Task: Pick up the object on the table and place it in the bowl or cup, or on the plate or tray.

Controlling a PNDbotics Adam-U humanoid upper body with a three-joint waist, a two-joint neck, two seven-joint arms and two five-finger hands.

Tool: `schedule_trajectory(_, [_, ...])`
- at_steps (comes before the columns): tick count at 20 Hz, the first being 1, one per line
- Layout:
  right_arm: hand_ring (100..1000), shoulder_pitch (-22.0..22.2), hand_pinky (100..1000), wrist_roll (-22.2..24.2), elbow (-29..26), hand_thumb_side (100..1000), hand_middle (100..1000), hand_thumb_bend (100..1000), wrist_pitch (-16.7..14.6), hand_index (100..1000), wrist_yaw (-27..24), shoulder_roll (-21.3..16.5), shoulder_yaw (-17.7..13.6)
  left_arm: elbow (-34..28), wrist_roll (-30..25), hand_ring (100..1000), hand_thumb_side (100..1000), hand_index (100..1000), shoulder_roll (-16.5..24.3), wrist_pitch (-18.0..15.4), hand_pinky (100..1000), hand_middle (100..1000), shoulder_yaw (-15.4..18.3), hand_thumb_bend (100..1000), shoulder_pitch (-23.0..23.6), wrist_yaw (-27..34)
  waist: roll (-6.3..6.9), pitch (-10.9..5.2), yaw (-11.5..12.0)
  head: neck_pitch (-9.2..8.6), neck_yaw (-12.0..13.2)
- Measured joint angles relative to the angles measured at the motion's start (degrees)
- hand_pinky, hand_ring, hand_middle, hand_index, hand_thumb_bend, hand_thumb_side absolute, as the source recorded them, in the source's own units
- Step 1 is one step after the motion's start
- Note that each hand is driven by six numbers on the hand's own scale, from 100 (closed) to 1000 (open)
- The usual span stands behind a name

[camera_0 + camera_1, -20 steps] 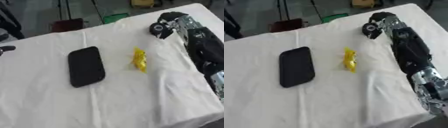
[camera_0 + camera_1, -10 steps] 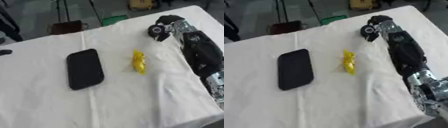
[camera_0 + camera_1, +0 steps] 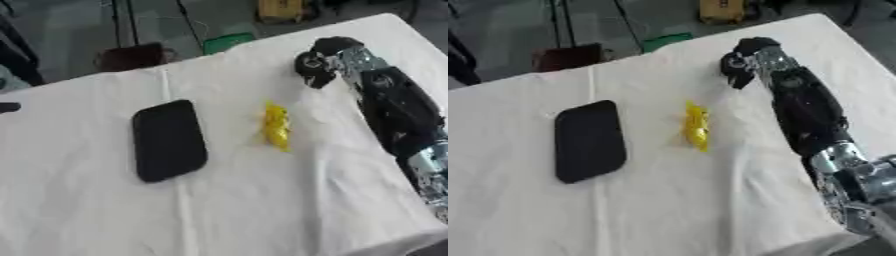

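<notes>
While my right hand hangs over the far right part of the table, its fingers look curled inward with nothing between them. My dark forearm stretches back from it toward the lower right corner. Of my left hand, only a dark fingertip shows, at the left edge of the left eye view.

To the left of that hand, well apart from it, lies the thing I am to pick up: a small yellow object, long and narrow, lying lengthwise away from me on the white tablecloth. Further left sits a flat black tray with rounded corners, near the object but not touching it.

I judge the pick-up not yet begun. The risks: the object is thin and lies flat, so curled fingers could skid over it or nudge it aside; the cloth is creased and could bunch up under a grab.

I cannot tell what the yellow object is. My fingertips are hard to make out, so their pose is my best reading.
</notes>
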Motion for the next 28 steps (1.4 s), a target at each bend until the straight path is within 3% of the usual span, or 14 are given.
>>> schedule_trajectory(11, [1000,0.32,1000,-0.27,0.55,398,987,203,0.50,881,0.01,0.00,-0.34,0.00,-0.11,838,1000,867,0.00,-0.02,690,890,-0.02,359,-0.01,0.03,0.44,0.01,0.19,-0.74,-0.90])
schedule_trajectory(19, [1000,0.26,1000,0.49,1.11,436,986,190,1.34,864,-0.42,-0.04,-1.00,0.00,-0.32,839,1000,868,0.00,0.04,691,890,-0.34,358,-0.11,0.15,0.64,0.01,0.45,-0.88,-1.52])
schedule_trajectory(22, [1000,0.17,1000,1.68,1.77,405,978,171,1.73,782,-1.20,-0.08,-1.37,0.00,-0.40,839,1000,868,0.00,-0.01,691,890,-0.35,358,-0.13,0.18,0.64,0.01,0.60,-1.13,-1.95])
schedule_trajectory(27, [997,-0.07,1000,2.80,2.09,390,971,164,2.40,743,-2.10,-0.10,-1.40,0.00,-0.50,839,1000,868,0.00,0.06,691,890,-0.35,358,-0.14,0.25,0.64,0.01,0.64,-1.28,-2.43])
schedule_trajectory(28, [979,-0.17,1000,2.83,2.09,325,941,124,2.49,587,-2.12,-0.13,-1.40,0.00,-0.51,839,1000,869,0.00,0.07,692,891,-0.35,354,-0.14,0.26,0.64,0.01,0.64,-1.28,-2.44])
